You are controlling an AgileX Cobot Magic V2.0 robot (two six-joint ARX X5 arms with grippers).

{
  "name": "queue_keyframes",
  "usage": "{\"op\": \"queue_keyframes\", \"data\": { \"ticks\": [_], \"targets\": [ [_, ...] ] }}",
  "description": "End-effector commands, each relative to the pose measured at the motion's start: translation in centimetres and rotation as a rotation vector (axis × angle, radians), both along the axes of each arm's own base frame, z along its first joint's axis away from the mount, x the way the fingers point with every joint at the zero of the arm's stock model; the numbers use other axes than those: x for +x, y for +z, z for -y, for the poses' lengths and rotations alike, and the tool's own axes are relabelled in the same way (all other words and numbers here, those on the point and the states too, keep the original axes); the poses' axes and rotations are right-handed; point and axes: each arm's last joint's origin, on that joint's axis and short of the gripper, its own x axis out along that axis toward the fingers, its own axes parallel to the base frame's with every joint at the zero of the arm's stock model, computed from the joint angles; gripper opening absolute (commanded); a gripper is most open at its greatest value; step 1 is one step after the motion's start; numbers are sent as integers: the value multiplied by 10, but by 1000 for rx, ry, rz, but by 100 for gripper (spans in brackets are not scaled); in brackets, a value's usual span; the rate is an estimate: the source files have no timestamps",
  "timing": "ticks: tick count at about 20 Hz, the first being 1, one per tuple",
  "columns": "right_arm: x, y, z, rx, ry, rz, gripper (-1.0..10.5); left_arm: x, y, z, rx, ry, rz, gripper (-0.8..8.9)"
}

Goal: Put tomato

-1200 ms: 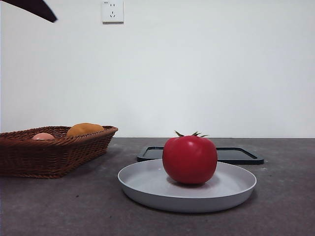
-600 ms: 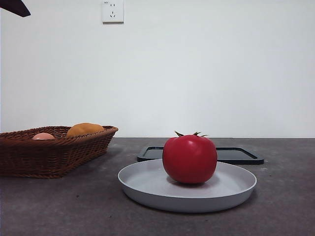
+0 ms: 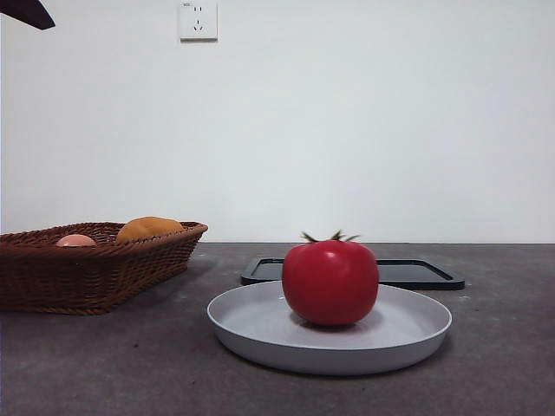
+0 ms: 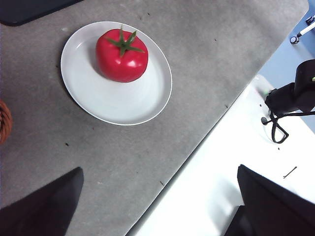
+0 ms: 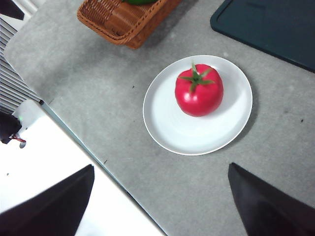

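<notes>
At the left of the table [image 3: 104, 364] a brown wicker basket [image 3: 95, 269] stands with an orange-yellow fruit [image 3: 149, 228] and a smaller pink fruit [image 3: 76, 240] showing above its rim. Bare grey tabletop lies between the basket and the white plate [image 3: 260, 334], so the two are apart.

The tomato [image 3: 330, 282] sits on the plate, stem up, a little off the plate's middle, with free plate surface all round it and nothing touching it. Behind the plate, toward the table's far edge, a flat black tray [image 3: 425, 273] lies low. To the right of the plate the tabletop runs bare to the picture's edge.

Both arms wait high and back, over the table's near edge. The left gripper [image 4: 157, 206] has its jaws spread wide apart, holding nothing; the right gripper [image 5: 160, 201] is likewise spread wide, holding nothing. In the front view only a black tip [image 3: 26, 12] shows at the top left corner.
</notes>
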Motion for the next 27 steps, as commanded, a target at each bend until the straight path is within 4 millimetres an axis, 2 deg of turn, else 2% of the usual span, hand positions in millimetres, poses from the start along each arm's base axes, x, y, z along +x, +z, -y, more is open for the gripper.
{"op": "queue_keyframes", "data": {
  "ticks": [1,6,13,23,27],
  "targets": [
    [10,1,-4,-3,2,-8,432,1,6,2,-11,-22,37,501],
    [32,-4,-15,-5,30,-17,432,2,7,2,-19,-21,53,500],
    [70,-21,-44,-25,82,-31,433,2,7,2,-19,-21,53,500],
    [115,-60,-86,-138,91,-29,466,2,7,2,-19,-21,53,500],
    [131,-84,-108,-170,117,-43,468,2,7,2,-19,-21,53,500]
  ]
}}
